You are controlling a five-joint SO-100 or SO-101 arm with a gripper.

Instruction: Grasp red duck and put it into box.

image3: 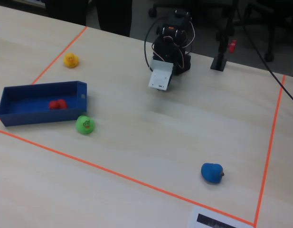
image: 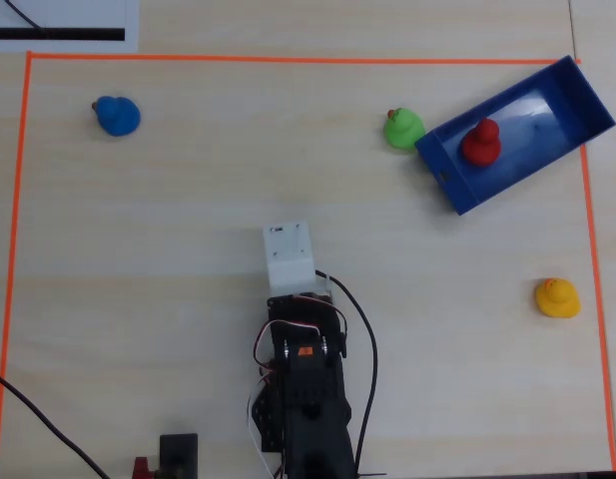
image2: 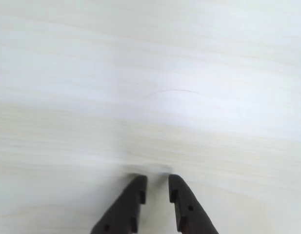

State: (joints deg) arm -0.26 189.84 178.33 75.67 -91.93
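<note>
Your red duck (image: 480,142) already lies on its side on the floor of the box (image: 577,92), toward its left half in the overhead view, and the fixed view shows it (image3: 57,104) well inside the walls. I'd judge the placing done, so what remains is parking the arm cleanly.

The gripper (image2: 156,187) hangs over bare table (image2: 150,73) near the middle of the taped area, with nothing between its fingers; they stand nearly together, a narrow gap showing in the wrist view. Keep it that way and fold back toward the base without swinging right.

The green duck (image: 403,129) sits just beside the box's left end in the overhead view, so give that corner a wide berth. The yellow duck (image: 557,297) lies well apart at the right, the blue duck (image: 118,115) far off at the upper left. Neither should be in your way.
</note>
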